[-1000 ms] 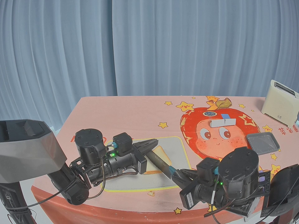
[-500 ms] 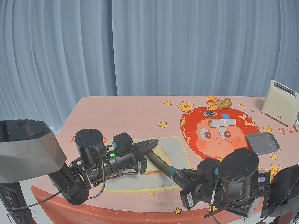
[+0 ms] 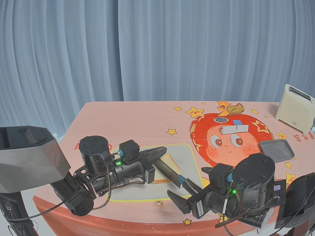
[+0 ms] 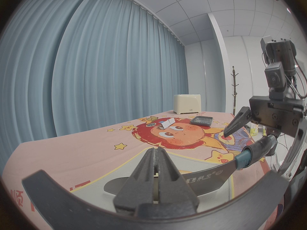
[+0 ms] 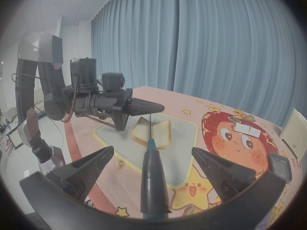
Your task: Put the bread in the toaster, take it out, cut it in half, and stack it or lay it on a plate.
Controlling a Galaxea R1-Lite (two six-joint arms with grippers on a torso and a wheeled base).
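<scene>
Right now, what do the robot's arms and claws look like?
The left arm and right arm are matt black, with round drum-shaped joints, small green lights and thin black cables looping outside. The left arm has an angular silver-grey shell. The left gripper and right gripper each have two dark, pointed wedge fingers. The right one bears a white label.

A pale bread [image 5: 161, 133] slice lies flat near the middle of the grey board [image 3: 185, 153]. The knife [image 5: 153, 176] stands edge-down across the slice's middle, its dark handle past the board's near edge. The grey plate [image 3: 277, 150] sits right of the board, and the cream toaster [image 3: 295, 108] farther right.
</scene>
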